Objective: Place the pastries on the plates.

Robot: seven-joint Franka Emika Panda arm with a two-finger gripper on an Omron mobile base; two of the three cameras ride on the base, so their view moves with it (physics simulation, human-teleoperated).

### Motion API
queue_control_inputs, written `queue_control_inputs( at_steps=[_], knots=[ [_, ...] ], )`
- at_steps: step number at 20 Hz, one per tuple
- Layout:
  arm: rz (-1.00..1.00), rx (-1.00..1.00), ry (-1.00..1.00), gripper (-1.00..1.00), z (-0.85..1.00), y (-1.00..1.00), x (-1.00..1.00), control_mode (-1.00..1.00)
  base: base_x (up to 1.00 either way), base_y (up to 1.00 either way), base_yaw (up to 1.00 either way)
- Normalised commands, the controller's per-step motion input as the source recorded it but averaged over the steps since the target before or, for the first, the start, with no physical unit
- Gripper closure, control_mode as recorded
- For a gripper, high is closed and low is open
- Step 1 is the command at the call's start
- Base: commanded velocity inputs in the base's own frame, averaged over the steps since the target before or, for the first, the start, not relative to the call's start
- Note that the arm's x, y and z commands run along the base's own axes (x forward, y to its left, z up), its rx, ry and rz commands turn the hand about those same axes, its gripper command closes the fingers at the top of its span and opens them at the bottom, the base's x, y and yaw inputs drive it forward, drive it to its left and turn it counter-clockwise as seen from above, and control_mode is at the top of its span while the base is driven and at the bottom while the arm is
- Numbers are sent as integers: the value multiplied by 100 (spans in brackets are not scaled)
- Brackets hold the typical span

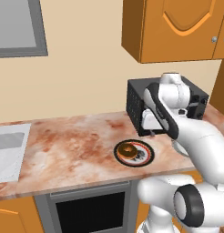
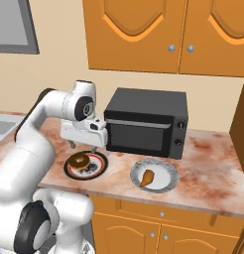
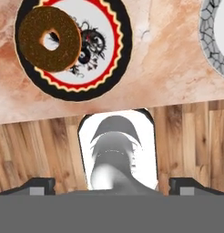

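The brown glazed doughnut (image 1: 127, 150) (image 2: 79, 160) (image 3: 49, 38) lies on the left side of the black-rimmed plate (image 1: 150, 153) (image 2: 105, 163) (image 3: 126, 43). On the pale grey plate (image 2: 168, 166) (image 3: 208, 41) to the right rests the golden-orange chicken drumstick (image 2: 147, 177). In the left base view my arm covers most of that grey plate (image 1: 177, 146). My gripper (image 1: 152, 133) (image 2: 83, 147) (image 3: 114, 185) hangs open just above the black-rimmed plate, toward the microwave side, with nothing between its fingers.
A black microwave (image 1: 136, 104) (image 2: 146, 121) stands at the back of the marbled counter (image 1: 73, 145), right behind my hand. Orange wall cabinets (image 2: 163, 30) hang above. A sink (image 1: 7, 150) is far left, and an oven (image 1: 91, 211) sits below the counter's front edge.
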Motion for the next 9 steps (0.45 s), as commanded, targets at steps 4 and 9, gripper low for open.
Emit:
queue_control_inputs(
  at_steps=[4, 9],
  knots=[
    [0, 0, -5, -100, 2, 4, -33, -100, 0, 0, 0],
    [0, 0, -8, -100, 5, 3, -24, -100, 0, 0, 0]
  ],
)
